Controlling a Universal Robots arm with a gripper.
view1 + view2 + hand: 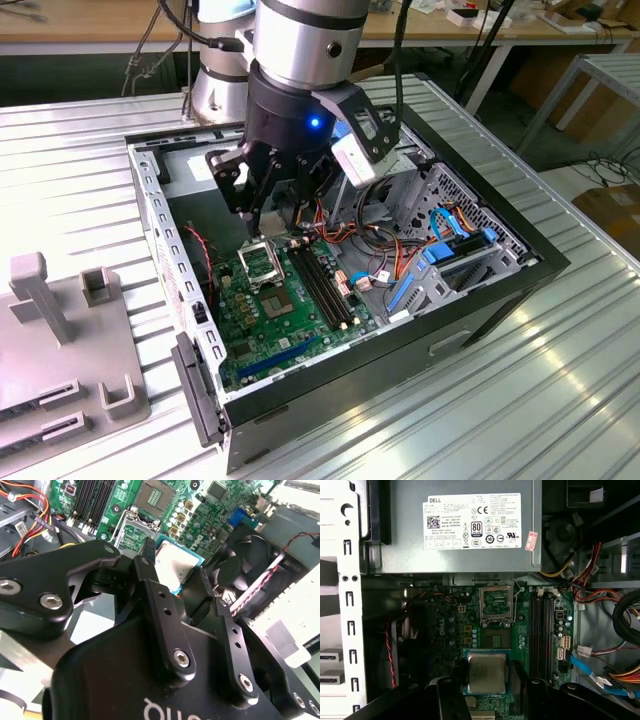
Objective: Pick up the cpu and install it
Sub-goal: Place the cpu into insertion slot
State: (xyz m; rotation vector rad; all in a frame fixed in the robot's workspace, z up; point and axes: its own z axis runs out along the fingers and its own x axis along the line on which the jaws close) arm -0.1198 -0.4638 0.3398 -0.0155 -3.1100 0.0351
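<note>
The black two-fingered gripper (487, 676) is seen clenched on the small square cpu with a pale silvery metal face (486, 671), held by its edges above the green motherboard (522, 617). The black square socket with a metal frame (496, 605) lies open nearby, inside the opened black computer case (380, 375).

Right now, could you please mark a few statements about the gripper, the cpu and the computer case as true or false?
1. The gripper grips the cpu between its fingers. True.
2. The cpu sits in the socket. False: the socket is empty, and the cpu is held above the board.
3. The motherboard is green. True.
4. The case stands closed. False: its side is open, facing up.
</note>
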